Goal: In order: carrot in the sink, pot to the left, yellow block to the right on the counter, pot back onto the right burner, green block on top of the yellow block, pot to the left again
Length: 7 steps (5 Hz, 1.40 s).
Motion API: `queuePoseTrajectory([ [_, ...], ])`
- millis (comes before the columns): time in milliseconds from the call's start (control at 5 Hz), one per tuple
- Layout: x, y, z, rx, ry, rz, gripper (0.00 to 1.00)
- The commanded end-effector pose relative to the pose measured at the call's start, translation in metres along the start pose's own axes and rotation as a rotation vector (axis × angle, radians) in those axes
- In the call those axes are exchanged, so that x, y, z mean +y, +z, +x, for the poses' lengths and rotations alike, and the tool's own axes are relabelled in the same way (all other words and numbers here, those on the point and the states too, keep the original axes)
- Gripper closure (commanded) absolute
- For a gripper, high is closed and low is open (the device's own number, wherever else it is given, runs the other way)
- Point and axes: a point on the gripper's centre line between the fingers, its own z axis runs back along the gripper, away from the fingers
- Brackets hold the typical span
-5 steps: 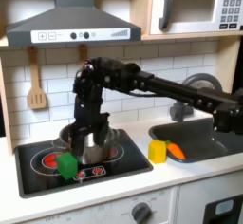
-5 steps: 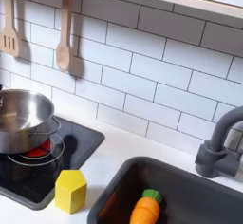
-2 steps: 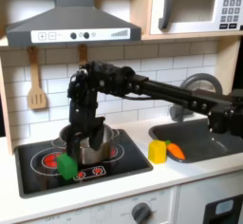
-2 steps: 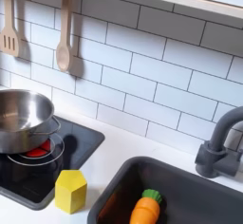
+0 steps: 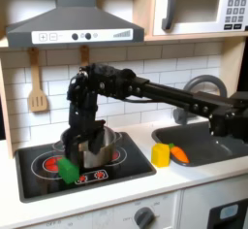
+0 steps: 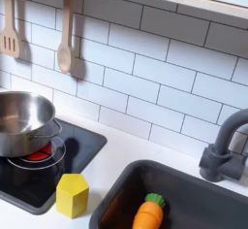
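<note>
The steel pot [image 5: 97, 146] stands on the black cooktop over the red burner rings [image 6: 35, 155]; it also shows at the second exterior view's left [image 6: 21, 121]. The green block [image 5: 66, 169] lies on the cooktop just in front of the pot's left side in the first exterior view. My gripper [image 5: 77, 151] points down at the pot's left rim, just above the green block; its dark fingers blur into the pot. The yellow block [image 5: 160, 154] [image 6: 72, 195] sits on the counter [image 6: 114, 165] beside the sink [image 5: 215, 147] [image 6: 199, 196]. The carrot [image 5: 179, 155] [image 6: 147, 213] lies in the sink.
A dark faucet [image 6: 223, 155] rises at the sink's back. A spatula [image 5: 37, 82] and a wooden spoon [image 6: 65, 39] hang on the tiled wall. My arm [image 5: 165, 89] reaches over the counter from the first exterior view's right. The range hood [image 5: 73, 19] is overhead.
My gripper has shifted a little to the first exterior view's left, from over the pot toward its left rim and the green block. The blocks and carrot have not moved.
</note>
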Motion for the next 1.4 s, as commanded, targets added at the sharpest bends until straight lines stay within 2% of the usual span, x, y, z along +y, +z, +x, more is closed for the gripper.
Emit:
queuePoseTrajectory([
  [0, 0.003, -0.004, 0.008, -0.001, -0.032, 0.002, 0.0],
  [600, 0.012, -0.01, 0.021, 0.017, -0.01, -0.002, 0.0],
  [800, 0.018, -0.015, 0.018, 0.043, 0.0, 0.006, 0.0],
  [1000, 0.013, -0.016, 0.015, 0.062, -0.002, -0.008, 0.0],
  [1200, 0.005, -0.014, 0.016, 0.059, -0.022, -0.007, 0.0],
])
